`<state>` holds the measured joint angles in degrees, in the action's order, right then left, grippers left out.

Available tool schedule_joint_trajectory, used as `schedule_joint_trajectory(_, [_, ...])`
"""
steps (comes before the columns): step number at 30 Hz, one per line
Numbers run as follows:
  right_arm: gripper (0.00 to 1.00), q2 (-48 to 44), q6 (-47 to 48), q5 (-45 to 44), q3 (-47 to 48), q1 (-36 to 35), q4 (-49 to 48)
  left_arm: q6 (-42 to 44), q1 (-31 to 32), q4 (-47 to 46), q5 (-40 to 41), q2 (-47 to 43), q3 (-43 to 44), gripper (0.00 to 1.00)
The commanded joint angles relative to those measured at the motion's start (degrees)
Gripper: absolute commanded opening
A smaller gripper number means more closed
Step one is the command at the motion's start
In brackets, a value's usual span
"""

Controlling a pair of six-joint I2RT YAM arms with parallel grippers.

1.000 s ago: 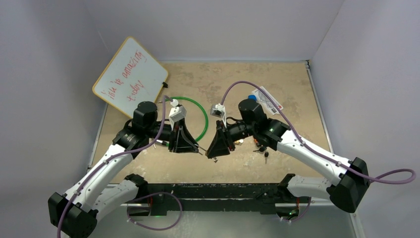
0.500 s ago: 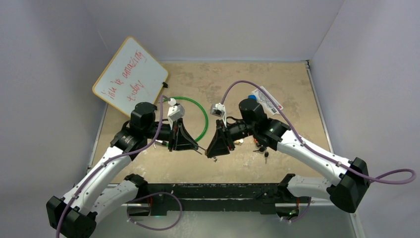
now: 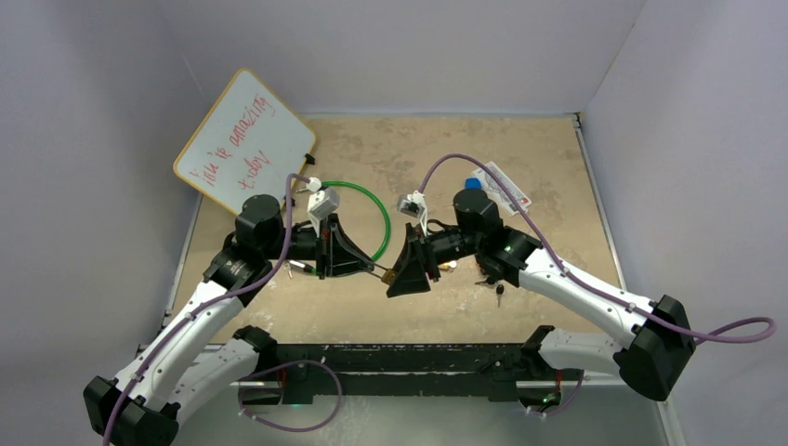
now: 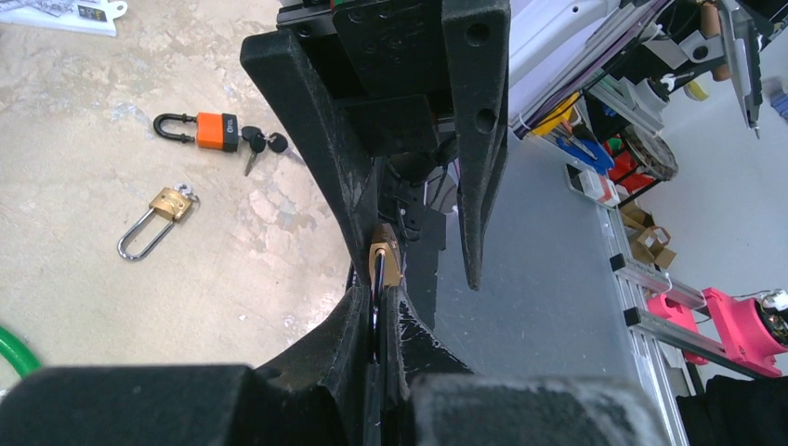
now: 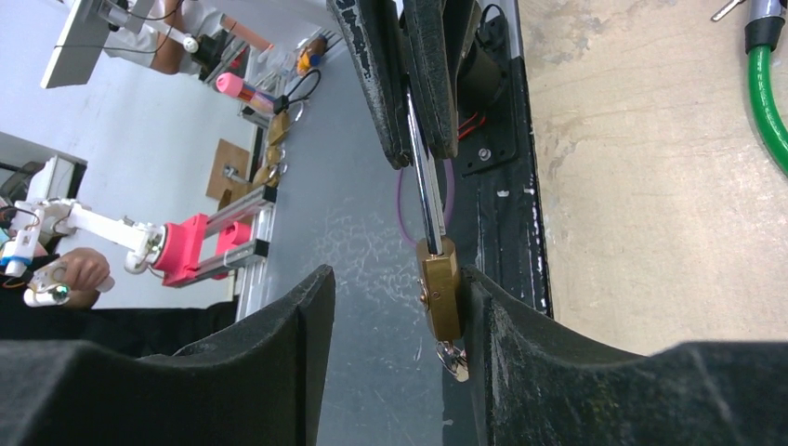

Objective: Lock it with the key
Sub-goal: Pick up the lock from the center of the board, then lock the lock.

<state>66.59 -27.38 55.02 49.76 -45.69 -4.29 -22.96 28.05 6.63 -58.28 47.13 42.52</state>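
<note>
A small brass padlock [image 5: 440, 288] hangs in the air between the two arms. My left gripper [image 4: 376, 293] is shut on its steel shackle [image 5: 423, 190], and the brass body [image 4: 384, 265] sticks out just past the fingertips. A key [image 5: 454, 358] sits in the bottom of the lock body. My right gripper [image 5: 395, 279] is open around the body. The lock's side rests against one finger [image 5: 492, 316]; the other finger [image 5: 297, 316] stands well apart. From above, the left gripper [image 3: 376, 269] and the right gripper [image 3: 398, 279] meet tip to tip over the table's front.
An orange padlock with keys [image 4: 212, 131] and a second brass padlock [image 4: 158, 218] lie on the table behind the right arm. A green cable loop [image 3: 376, 218], a whiteboard [image 3: 243, 144] and a packet [image 3: 502, 186] lie farther back. The black base rail [image 3: 409, 358] runs below the grippers.
My left gripper closed onto the shackle, then my right gripper's jaws spread off the lock body. Both grippers shifted slightly upward.
</note>
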Motion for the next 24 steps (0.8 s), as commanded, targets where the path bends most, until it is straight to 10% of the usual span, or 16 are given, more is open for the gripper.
schedule_joint_trajectory(1, [0.50,-1.4,-1.1,-0.5,0.6,-0.1,-2.6,-0.1,0.2,-2.2,0.6,-0.4,1.0,0.00])
schedule_joint_trajectory(10, [0.00,-1.2,-1.5,-1.8,1.2,-0.2,-3.7,-2.4,0.2,-4.8,1.3,-1.0,-0.5,0.00])
schedule_joint_trajectory(17, [0.00,-3.0,-5.7,-5.8,-2.7,-0.2,-9.1,-1.7,0.1,-0.2,6.9,-2.6,-0.6,0.30])
schedule_joint_trajectory(24, [0.00,-3.6,-6.8,-5.8,-3.9,-0.1,-10.2,-0.8,0.2,0.9,7.7,-2.9,-0.1,0.32])
